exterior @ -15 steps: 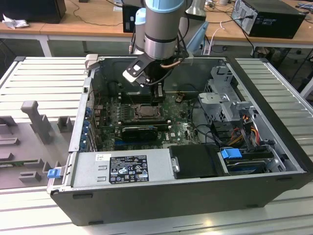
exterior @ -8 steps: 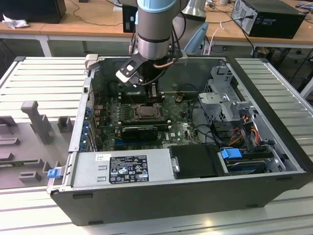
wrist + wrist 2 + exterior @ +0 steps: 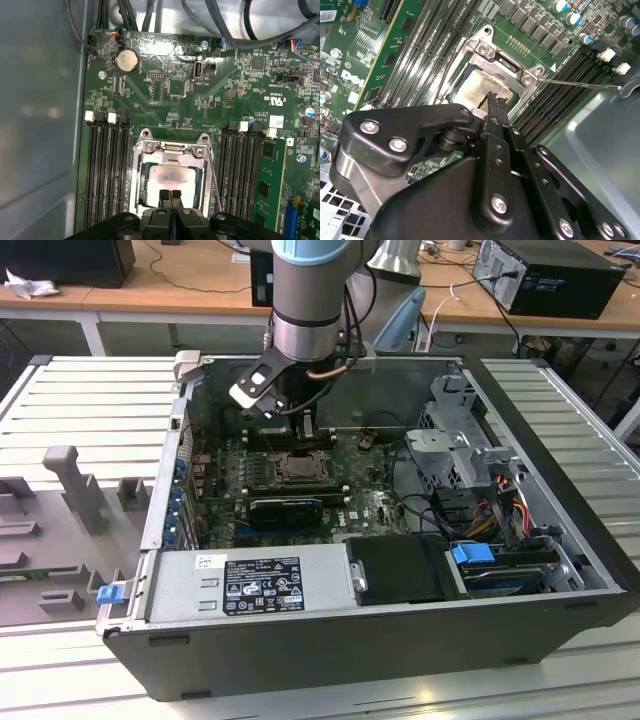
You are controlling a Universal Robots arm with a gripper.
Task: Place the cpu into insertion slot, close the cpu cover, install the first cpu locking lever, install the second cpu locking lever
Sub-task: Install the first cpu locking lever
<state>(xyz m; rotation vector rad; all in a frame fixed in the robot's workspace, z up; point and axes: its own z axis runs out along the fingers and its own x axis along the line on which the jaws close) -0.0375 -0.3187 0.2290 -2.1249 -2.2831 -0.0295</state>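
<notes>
Mobo RAM slots flank cpu beneath jaws.

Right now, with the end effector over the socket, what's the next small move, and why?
Probably shift the end effector sideways to the thin lever jutting free beside the insertion slot. The cpu already sits inside, the cpu cover seems to lie over it, and the shut end effector hovers at the cpu's edge.
</notes>
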